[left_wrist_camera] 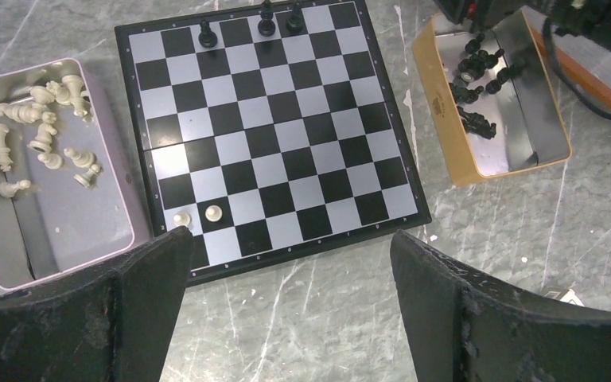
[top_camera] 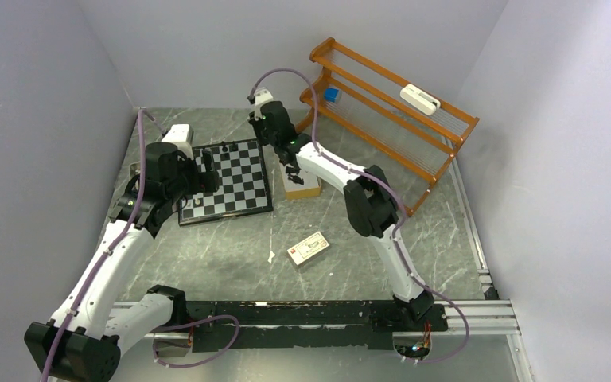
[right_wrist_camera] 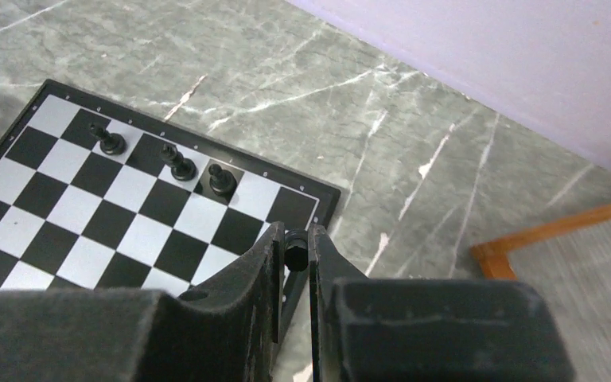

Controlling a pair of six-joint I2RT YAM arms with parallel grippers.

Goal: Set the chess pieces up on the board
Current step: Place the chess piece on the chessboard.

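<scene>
The black-and-white board [top_camera: 235, 187] lies at the back left of the table. Three black chess pieces [right_wrist_camera: 179, 165] stand along its far edge, and two pale pawns [left_wrist_camera: 213, 212] stand near its front left corner. My right gripper [right_wrist_camera: 295, 243] hangs above the board's far right corner, shut on a small black chess piece [right_wrist_camera: 295, 255]; from above the right gripper [top_camera: 266, 137] shows there too. My left gripper [left_wrist_camera: 290, 239] is wide open over the board's near edge, with nothing between its fingers. Pale pieces [left_wrist_camera: 40, 119] lie in a grey tray [left_wrist_camera: 79, 215], black ones [left_wrist_camera: 477, 79] in a tan box [left_wrist_camera: 445, 119].
An orange wooden rack [top_camera: 390, 119] stands at the back right with a blue cube [top_camera: 332, 95] and a white item [top_camera: 420, 99] on it. A small flat card box [top_camera: 308, 247] lies mid-table. Walls close in on the left, back and right.
</scene>
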